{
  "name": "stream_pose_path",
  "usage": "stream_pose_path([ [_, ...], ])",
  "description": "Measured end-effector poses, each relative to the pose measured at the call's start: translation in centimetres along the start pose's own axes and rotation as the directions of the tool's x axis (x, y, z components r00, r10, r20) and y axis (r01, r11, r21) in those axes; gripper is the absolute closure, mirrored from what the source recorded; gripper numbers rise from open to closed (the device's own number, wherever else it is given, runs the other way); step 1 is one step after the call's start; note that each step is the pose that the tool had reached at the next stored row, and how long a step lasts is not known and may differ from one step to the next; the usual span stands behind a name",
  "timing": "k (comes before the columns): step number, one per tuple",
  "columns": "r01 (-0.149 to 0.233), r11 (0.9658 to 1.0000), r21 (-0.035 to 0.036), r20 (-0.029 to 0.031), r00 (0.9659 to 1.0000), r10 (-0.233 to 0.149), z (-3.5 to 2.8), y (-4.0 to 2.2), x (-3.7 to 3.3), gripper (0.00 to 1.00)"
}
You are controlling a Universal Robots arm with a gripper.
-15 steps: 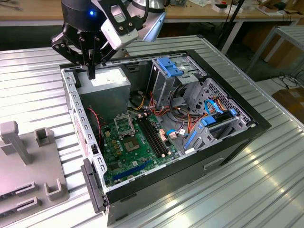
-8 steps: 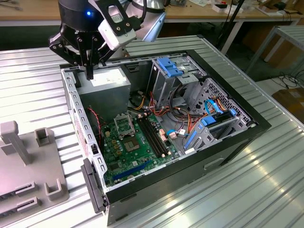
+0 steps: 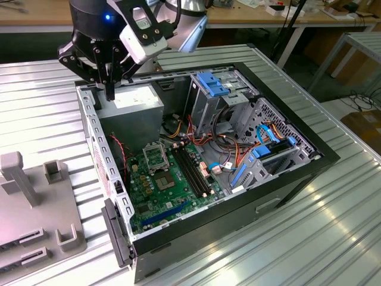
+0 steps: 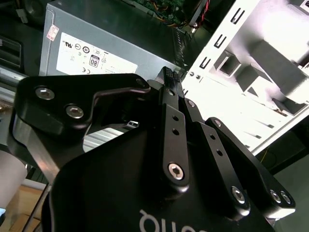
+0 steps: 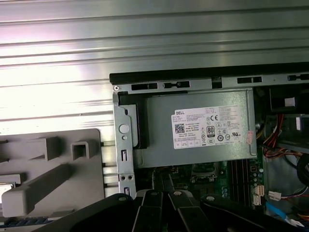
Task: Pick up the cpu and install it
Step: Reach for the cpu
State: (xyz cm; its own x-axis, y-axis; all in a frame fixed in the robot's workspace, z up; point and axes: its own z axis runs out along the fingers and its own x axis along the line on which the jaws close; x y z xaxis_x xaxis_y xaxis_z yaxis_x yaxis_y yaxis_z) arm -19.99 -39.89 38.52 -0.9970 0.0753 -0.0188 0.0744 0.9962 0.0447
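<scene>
The cpu is probably lying as the pale patch in a recess of the grey fixture, cut off at the edge of the first wrist view, so this is a judgement and not certain. The ribbed metal worktop is carrying the open computer case, with the fixture just beside it. Inside the case, the power supply is sitting next to the motherboard, where the socket is showing a dark, unfilled centre. The risk lies in the crowding. The tool is hanging close above the case rim and the power supply, so a careless descent could be knocking metal, and a tilted chip could be harming the socket. In both wrist views the tool's fingers are pressing together, gripping nothing visible.
</scene>
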Motion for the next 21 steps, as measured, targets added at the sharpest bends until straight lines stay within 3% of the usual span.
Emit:
stream_pose_path([
  [21,0.0,1.0,-0.0001,-0.0001,1.0,0.0,0.1,-0.08,1.03,0.89],
])
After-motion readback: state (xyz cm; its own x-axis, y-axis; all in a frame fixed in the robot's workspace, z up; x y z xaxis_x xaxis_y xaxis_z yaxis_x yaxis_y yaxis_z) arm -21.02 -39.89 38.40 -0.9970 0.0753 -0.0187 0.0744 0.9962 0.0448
